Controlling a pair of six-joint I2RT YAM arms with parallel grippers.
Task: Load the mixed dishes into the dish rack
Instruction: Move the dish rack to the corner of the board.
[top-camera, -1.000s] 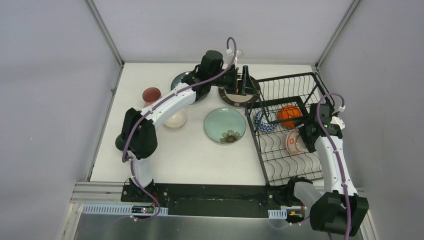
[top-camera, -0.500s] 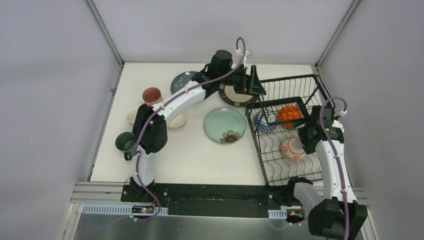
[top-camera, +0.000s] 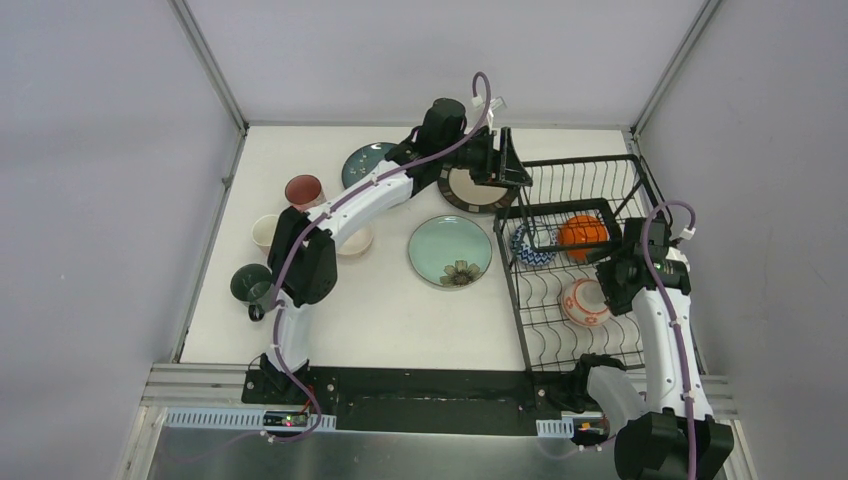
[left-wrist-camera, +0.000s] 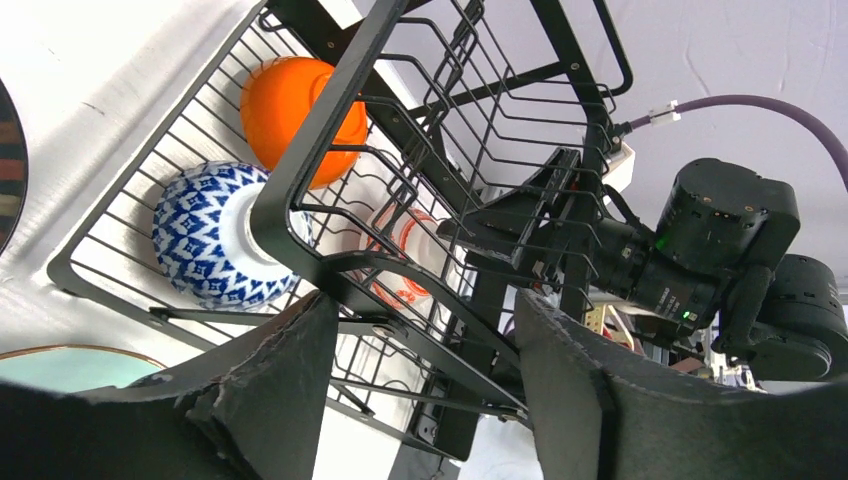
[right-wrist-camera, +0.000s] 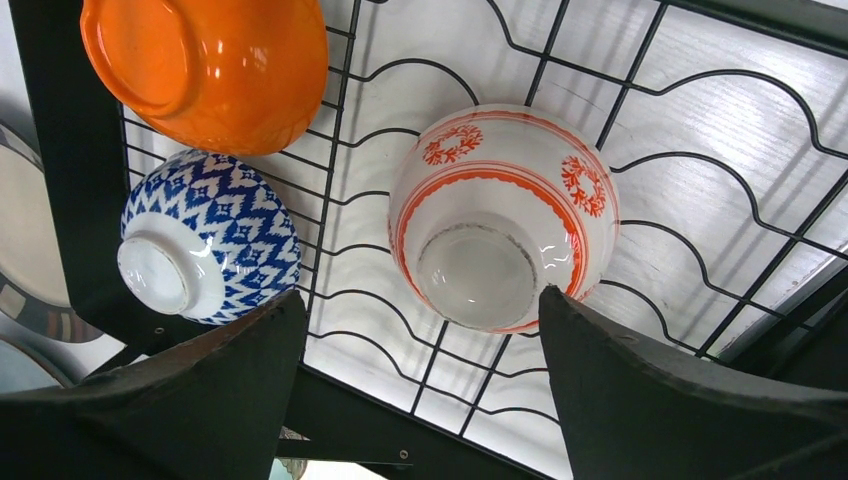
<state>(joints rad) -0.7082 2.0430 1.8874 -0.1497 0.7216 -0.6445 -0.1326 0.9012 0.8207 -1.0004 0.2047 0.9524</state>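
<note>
Right wrist view shows the right jaws spread wide and holding nothing. Below them the red-patterned bowl (right-wrist-camera: 503, 215) sits upside down on the wavy wires of the dish rack (top-camera: 575, 157). To its left lie an orange bowl (right-wrist-camera: 205, 65) and a blue-patterned bowl (right-wrist-camera: 210, 235), also inverted.

The left wrist view shows the left jaws well open too, with only rack wire between them. From above, the left arm (top-camera: 350, 205) reaches to the far side, its jaws over the dark-rimmed beige plate (top-camera: 468, 188), which lies flat just beside the rack's far left corner.

The mint green plate (top-camera: 450, 250) lies on the tabletop (top-camera: 380, 310) left of the rack. The dark teal plate (top-camera: 362, 162) is further left, partly under the arm. A pink cup (top-camera: 303, 190) and a white cup (top-camera: 352, 240) stand towards the left edge.

The beige plate looks like glazed ceramic, so it is probably stiff, fairly heavy, slick and breakable. Lying flat, it offers only its rim. A pinch across the raised edge seems the likeliest hold, firm enough to stop it swinging as it lifts.
</note>
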